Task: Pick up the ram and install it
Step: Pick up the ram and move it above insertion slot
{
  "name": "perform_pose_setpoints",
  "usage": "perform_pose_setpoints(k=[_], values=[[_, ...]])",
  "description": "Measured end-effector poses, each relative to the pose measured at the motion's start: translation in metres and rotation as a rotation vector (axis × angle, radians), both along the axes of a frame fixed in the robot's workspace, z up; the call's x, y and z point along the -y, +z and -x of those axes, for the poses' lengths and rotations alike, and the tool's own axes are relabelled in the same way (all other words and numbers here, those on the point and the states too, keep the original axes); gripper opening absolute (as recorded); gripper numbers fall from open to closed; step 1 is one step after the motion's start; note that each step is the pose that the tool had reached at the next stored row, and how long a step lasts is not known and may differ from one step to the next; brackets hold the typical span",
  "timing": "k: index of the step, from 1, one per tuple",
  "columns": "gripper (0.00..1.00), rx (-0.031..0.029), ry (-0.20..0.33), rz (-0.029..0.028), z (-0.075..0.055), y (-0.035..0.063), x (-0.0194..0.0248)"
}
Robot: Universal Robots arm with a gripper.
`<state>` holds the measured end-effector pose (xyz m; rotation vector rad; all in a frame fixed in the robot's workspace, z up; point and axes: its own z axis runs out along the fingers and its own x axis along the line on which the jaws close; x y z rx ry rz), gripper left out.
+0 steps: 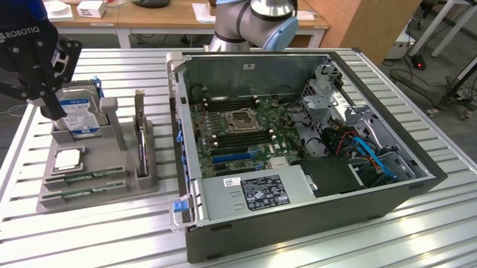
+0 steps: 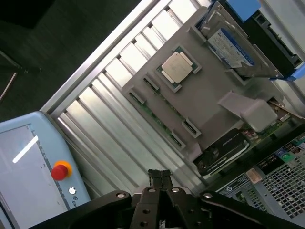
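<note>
**Figure: single-arm workcell, approach to the parts tray.** The gripper (image 1: pixel 57 111) hangs above the far end of the grey tray (image 1: pixel 111 192), beside the upright hard drive (image 1: pixel 82 114). In the wrist view its fingers (image 2: pixel 154 177) are pressed together with nothing between them. The tray sits near the edge of the slatted table (image 1: pixel 30 234) on the exterior view's left, just beside the open computer case (image 1: pixel 387 195).

The two ram sticks (image 1: pixel 84 179) lie flat and parallel in clipped slots along the tray's camera-side edge, one just beside the other. The processor (image 1: pixel 67 159) is seated between them and the hard drive. The sticks are therefore well apart from the gripper, at the opposite end of the tray and lower. In the wrist view they appear as thin green lines (image 2: pixel 157 119) ahead of the fingertips.

*Likely hazards.*
- Closed fingers cannot straddle a stick, so a descent in this state would probably press on the board or its clips.
- The sticks lie so close together that an off-centre grasp could catch or dislodge the neighbouring one.
- The path along the tray passes over the processor, which a low pass might knock.
- At the motherboard (image 1: pixel 238 128), a tilted stick could jam in its slot.
</note>
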<state>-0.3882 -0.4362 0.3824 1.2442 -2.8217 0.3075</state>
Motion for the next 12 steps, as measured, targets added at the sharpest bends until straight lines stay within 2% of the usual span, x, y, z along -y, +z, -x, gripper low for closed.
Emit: perform_pose_setpoints(k=[12], values=[[0.09,-0.0003,0.111,0.0385,0.0009,0.0001,0.0]])
